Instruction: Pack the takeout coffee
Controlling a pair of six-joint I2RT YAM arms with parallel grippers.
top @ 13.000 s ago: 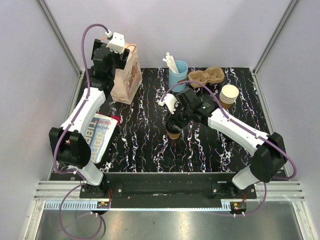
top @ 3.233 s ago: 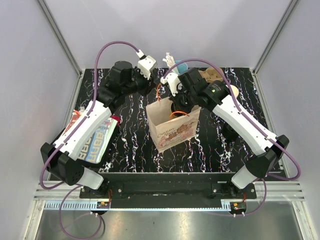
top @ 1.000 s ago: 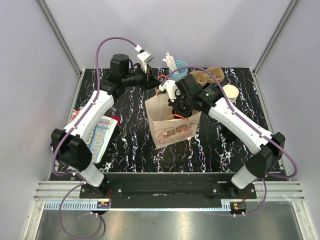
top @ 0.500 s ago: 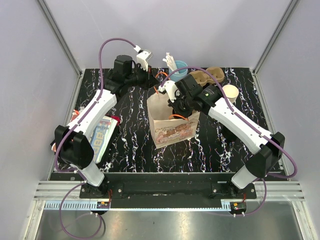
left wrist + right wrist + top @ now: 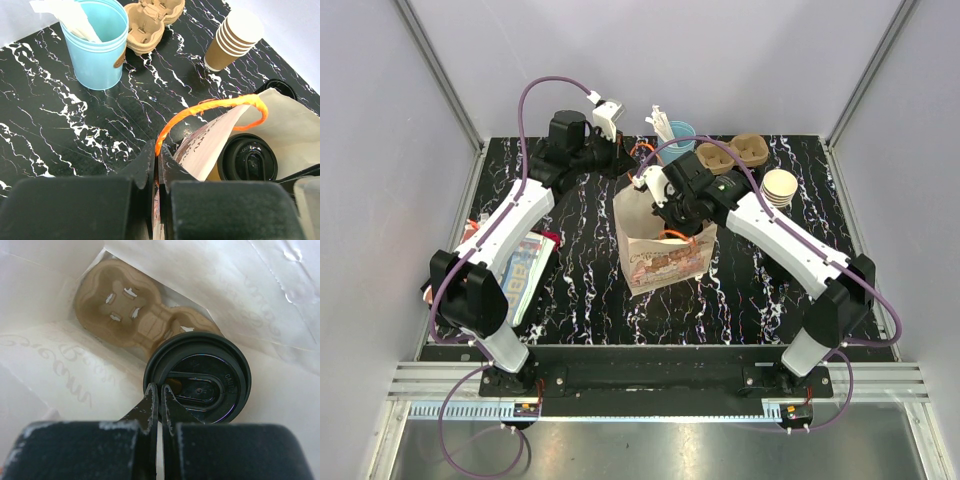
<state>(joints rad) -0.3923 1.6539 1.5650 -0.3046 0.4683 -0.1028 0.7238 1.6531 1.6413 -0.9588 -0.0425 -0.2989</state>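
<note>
The takeout coffee (image 5: 200,375), one small tan kraft paper cup under a round, glossy black plastic lid (image 5: 248,159), now sits inside the printed tan paper bag (image 5: 665,262), directly below and just ahead of the right end effector (image 5: 158,392). Thirteen seconds ago it stood in the open on the black marbled bench (image 5: 50,115) and the bag was at the far left corner. The bag now stands mid-bench. The right end effector reaches down through the bag's mouth, its fingers clenched on the lid's near rim. Beyond its tips, on the bag's pale floor, lies one moulded brown pulp cup carrier (image 5: 125,315), partly hidden by the lid. The left end effector (image 5: 157,152) is clamped on one twisted orange paper handle (image 5: 210,105), with the bag's open mouth to its right. Ahead of it to the left stands one smooth light-blue plastic cup (image 5: 95,50) holding white sticks (image 5: 70,12). Straight ahead lies a second pulp carrier (image 5: 150,22), and ahead to the right is one stack of tan paper cups (image 5: 232,40). Over the last half second the right forearm has shifted only slightly, and that stack stays visible in the overhead view.
</note>
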